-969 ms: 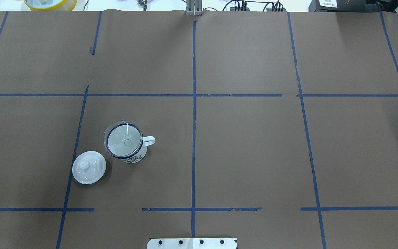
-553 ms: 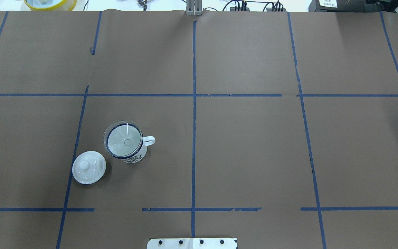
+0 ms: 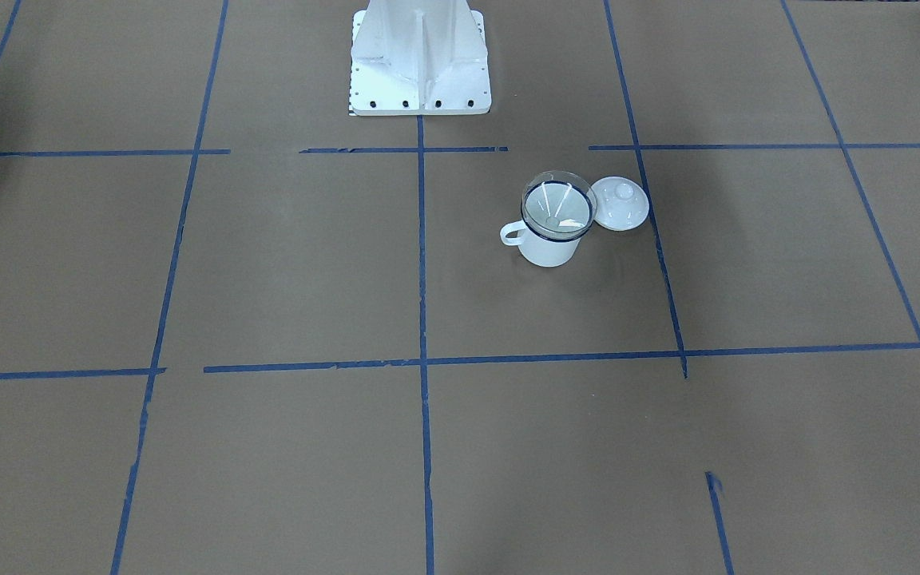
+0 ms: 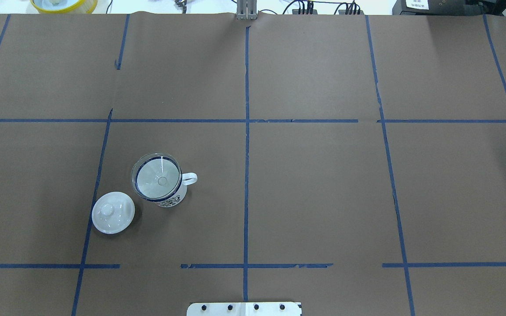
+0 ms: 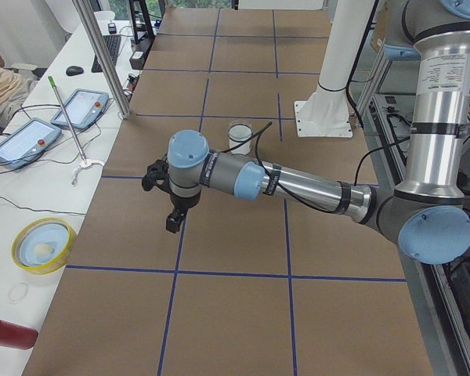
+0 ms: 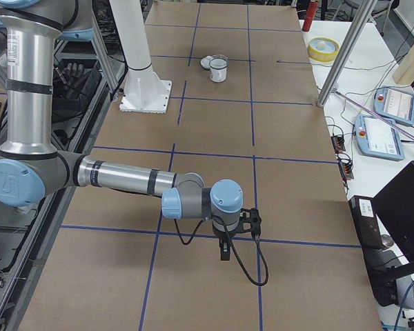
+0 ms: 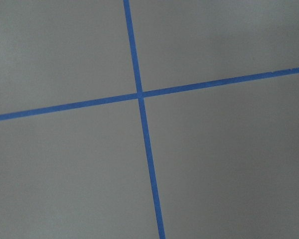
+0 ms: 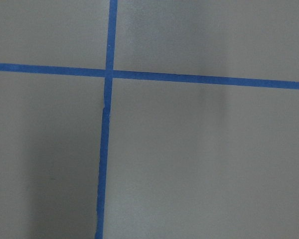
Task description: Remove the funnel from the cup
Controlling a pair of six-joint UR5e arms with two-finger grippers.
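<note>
Though illegible, print on cup under funnel

Wrist cams close, straight down

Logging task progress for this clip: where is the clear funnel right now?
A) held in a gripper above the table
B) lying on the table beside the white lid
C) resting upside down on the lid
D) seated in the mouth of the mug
D: the funnel sits in the mouth of the cup, its spout pointing down inside, while the lid lies on the table beside it.
</note>
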